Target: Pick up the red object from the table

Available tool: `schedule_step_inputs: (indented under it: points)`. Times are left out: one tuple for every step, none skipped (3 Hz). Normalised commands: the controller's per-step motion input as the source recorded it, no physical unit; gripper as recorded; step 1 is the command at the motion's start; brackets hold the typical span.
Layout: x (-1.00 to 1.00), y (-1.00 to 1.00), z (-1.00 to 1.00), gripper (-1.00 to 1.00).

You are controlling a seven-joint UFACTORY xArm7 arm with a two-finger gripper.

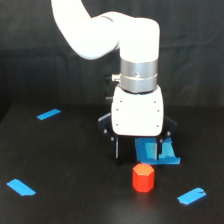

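In the exterior view, the red object (143, 178) stands upright on the black desk (75, 165) — a stubby, faceted prism, low in the frame and a little toward the view's right of centre. Nothing touches it. Just behind and above it hangs the pincer (139, 148), under the white arm (137, 107) with its silver wrist ring; its two dark fingers (118, 148) point down and stand apart, one to the view's left of the red object and the other up and a little to its right, with a clear gap between them. The fingertips end above and behind the prism's top rather than around it. Behind the red object, partly hidden by the fingers, sits a blue tray (170, 159), close to the prism but apart from it. Three blue tape strips lie on the desk: one (48, 114) far up and to the view's left of the red object, one (21, 187) well off to its left near the frame edge, and one (192, 195) near it, lower right.
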Motion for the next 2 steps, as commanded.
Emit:
schedule_step_inputs:
  points:
    - [0.04,-0.49,-0.15,0.97]
    - [0.02,-0.22,-0.16,0.72]
